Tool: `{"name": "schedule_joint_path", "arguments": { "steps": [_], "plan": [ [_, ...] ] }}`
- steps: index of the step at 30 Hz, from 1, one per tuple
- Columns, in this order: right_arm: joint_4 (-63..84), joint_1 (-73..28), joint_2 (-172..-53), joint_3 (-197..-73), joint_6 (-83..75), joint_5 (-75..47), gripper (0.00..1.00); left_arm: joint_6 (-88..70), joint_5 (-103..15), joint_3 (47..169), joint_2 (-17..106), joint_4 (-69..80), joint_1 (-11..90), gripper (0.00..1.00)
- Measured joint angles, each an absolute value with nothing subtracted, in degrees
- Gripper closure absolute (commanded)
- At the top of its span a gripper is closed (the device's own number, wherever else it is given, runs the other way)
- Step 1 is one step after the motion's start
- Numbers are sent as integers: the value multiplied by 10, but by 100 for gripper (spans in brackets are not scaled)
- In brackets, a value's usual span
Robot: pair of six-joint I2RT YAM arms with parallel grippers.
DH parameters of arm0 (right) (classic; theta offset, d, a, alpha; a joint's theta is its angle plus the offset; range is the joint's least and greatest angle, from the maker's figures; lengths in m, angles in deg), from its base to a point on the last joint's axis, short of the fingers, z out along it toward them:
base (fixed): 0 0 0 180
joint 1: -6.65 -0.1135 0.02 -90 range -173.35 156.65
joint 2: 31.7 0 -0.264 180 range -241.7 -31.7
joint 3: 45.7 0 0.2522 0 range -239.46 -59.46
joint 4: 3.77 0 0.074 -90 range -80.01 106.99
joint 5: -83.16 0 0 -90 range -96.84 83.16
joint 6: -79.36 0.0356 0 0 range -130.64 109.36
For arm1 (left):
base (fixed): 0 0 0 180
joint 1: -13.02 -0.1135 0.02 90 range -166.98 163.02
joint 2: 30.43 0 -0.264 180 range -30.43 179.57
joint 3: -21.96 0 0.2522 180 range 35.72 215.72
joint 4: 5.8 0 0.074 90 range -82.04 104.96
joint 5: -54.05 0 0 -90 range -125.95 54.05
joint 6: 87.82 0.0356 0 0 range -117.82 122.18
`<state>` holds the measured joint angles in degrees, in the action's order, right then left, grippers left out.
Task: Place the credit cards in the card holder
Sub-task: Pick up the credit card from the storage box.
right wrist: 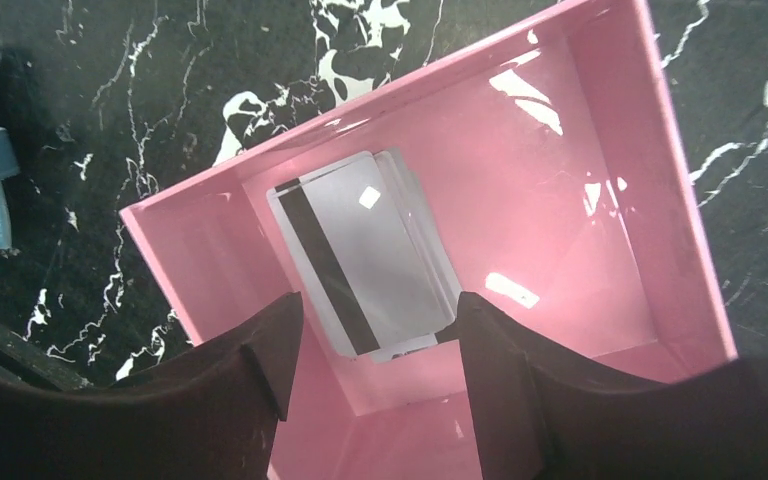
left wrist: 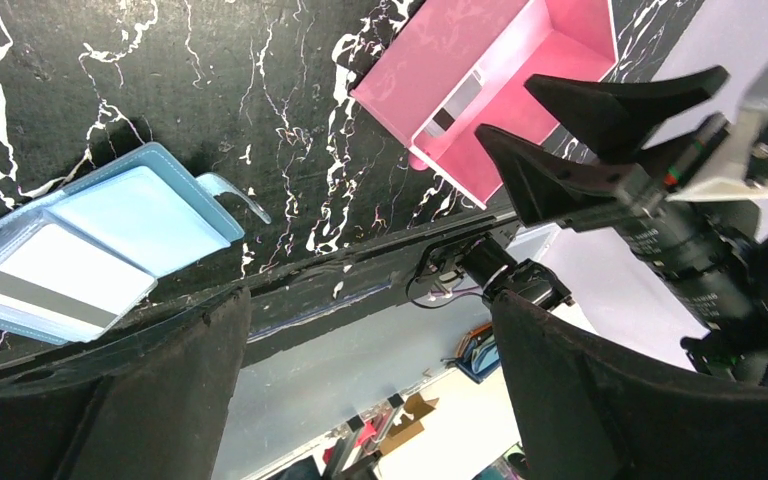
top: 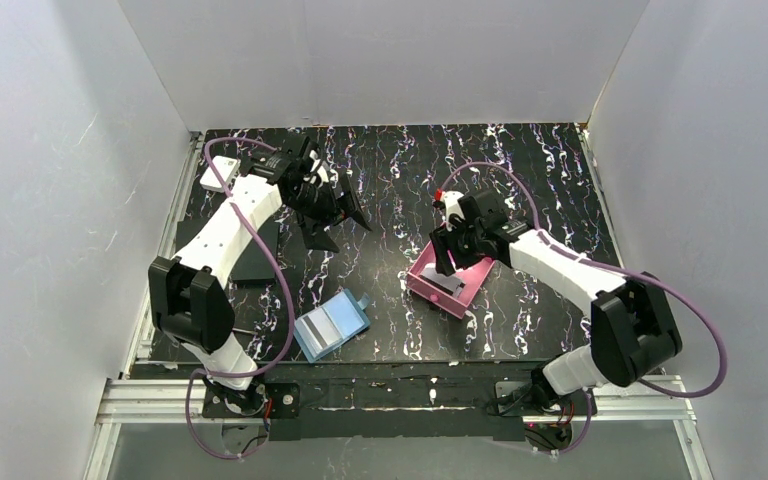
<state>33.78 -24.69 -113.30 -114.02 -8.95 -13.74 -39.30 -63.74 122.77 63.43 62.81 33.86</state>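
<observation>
A stack of grey-white credit cards (right wrist: 365, 250) with a dark stripe lies in the pink tray (right wrist: 580, 150). My right gripper (right wrist: 372, 320) hangs over the tray, open, with one finger on either side of the stack's near end; the right fingertip (right wrist: 480, 320) is at the cards' edge. In the top view this gripper (top: 447, 266) sits over the tray (top: 465, 295). The teal-blue card holder (top: 332, 322) lies open near the front, a striped card (left wrist: 60, 285) on one half of it (left wrist: 150, 215). My left gripper (top: 335, 222) is raised at the back left, open and holding nothing.
Flat black slabs (top: 255, 258) lie under the left arm. White walls close in the marbled black mat on three sides. A metal rail (top: 390, 392) runs along the front edge by the arm bases.
</observation>
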Motion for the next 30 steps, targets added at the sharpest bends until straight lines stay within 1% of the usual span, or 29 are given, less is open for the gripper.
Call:
{"name": "schedule_joint_path", "arguments": {
  "steps": [2, 6, 10, 15, 25, 30],
  "plan": [
    [336, -245, -1148, -1140, -92, -142, 27, -387, -637, 1248, 642, 638, 338, 11],
    [331, -245, -1185, -1140, -95, -152, 24, -382, -636, 1260, 642, 645, 337, 11],
    [323, -245, -1199, -1140, -95, -163, 24, -377, -633, 1261, 642, 658, 335, 11],
    [313, -245, -1199, -1137, -96, -172, 27, -374, -630, 1261, 642, 667, 333, 11],
    [306, -245, -1199, -1120, -95, -175, 24, -372, -629, 1261, 642, 670, 331, 11],
    [303, -245, -1199, -1119, -96, -175, 24, -369, -629, 1262, 642, 674, 331, 11]
  ]
}}
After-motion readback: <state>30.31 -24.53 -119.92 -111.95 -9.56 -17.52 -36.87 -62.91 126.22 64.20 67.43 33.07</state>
